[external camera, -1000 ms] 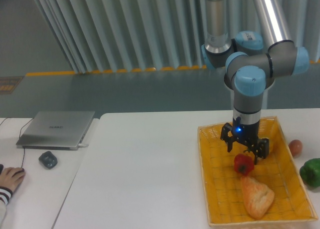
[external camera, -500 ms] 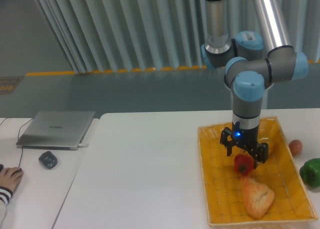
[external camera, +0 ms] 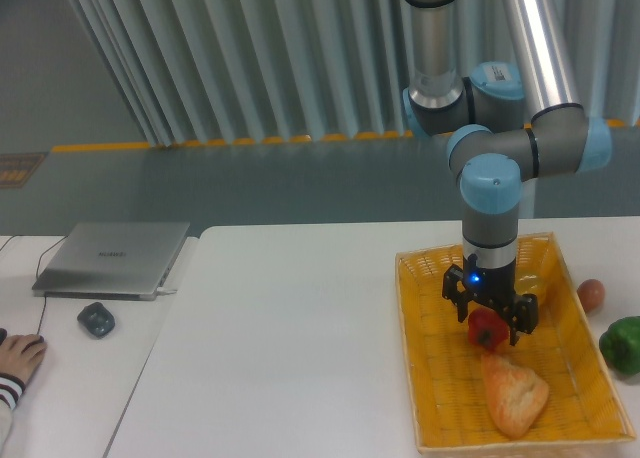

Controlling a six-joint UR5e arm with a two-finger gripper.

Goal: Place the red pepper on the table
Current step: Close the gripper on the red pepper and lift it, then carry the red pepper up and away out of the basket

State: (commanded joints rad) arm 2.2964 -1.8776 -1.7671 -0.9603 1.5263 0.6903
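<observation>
Jaws seemingly grip glossy red pepper (external camera: 487, 330) w/ gripper (external camera: 489, 318).

I am looking into a lab or office workspace: a UR5e arm (external camera: 490, 168) stands over a white table (external camera: 290, 338), a closed laptop (external camera: 112, 258) and mouse (external camera: 96, 319) beside it, vertical blinds (external camera: 230, 58) behind.

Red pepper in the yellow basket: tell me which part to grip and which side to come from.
Grip the small glossy red bell pepper across its rounded body, coming straight down from above. It lies in the yellow woven basket tray, whose raised walls block a sideways approach, with the pale pastry close in front. The tool already sits over it, fingers either side.
</observation>
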